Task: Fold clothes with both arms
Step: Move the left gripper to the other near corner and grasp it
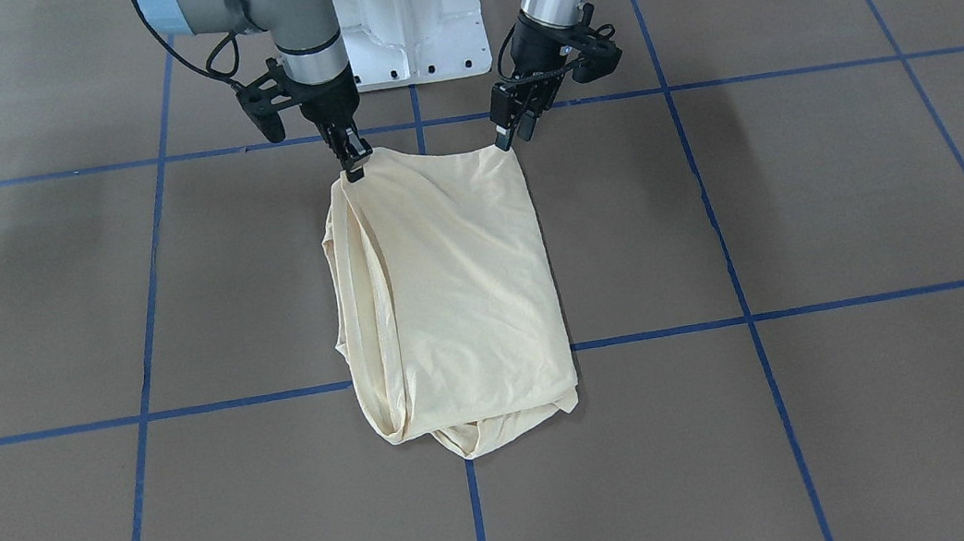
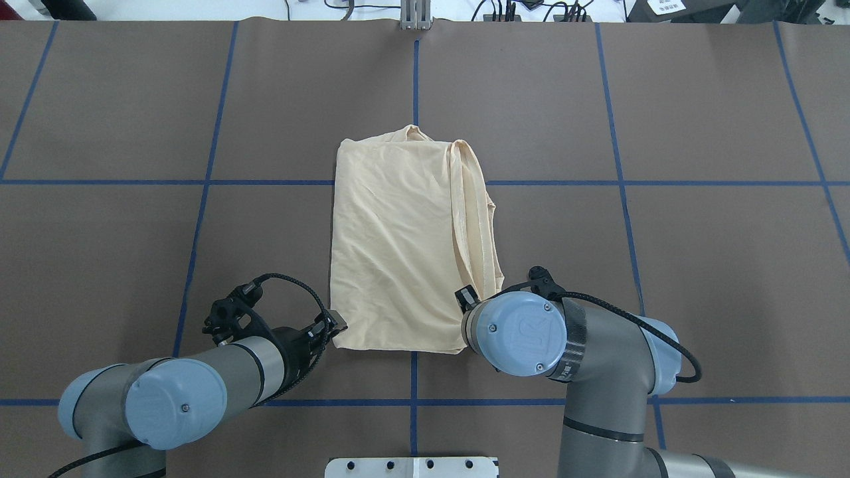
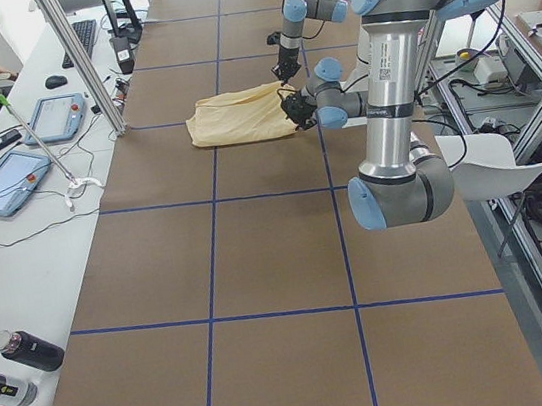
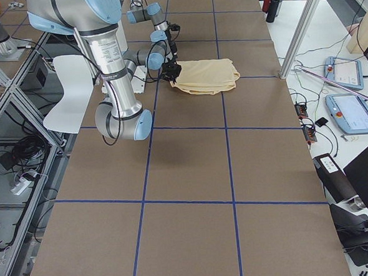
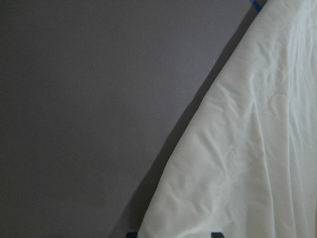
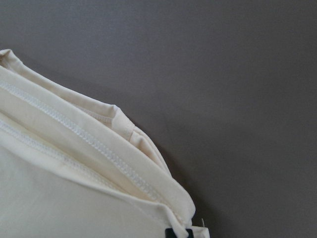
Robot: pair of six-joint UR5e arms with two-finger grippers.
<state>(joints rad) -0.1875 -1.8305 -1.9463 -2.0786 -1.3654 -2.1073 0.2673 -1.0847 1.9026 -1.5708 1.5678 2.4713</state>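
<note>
The shirt lies in the middle of the table, across 2 of the blue tape lines. It is already folded to a long, narrow rectangle. No sleeve sticks out and no print shows, so I judge that the sleeves and the sides are turned in. Along the long side toward the robot's right, several stitched hems lie stacked in layers, and this side is thicker and less even than the other. The far short end is a little bunched.

Both arms are at the short end nearest the robot, 1 at each corner. The right gripper has its fingers pressed together on its corner, and in the right wrist view the cloth is pinched at the hem. The left gripper is at the other corner. In the left wrist view its 2 fingertips stand apart with the cloth edge between them, so it appears spread and not yet gripping.

To my judgement, the task is more than half done. What is left is to grip the second corner, to carry the near end over toward the far end, and perhaps to smooth the bunched part.
</note>
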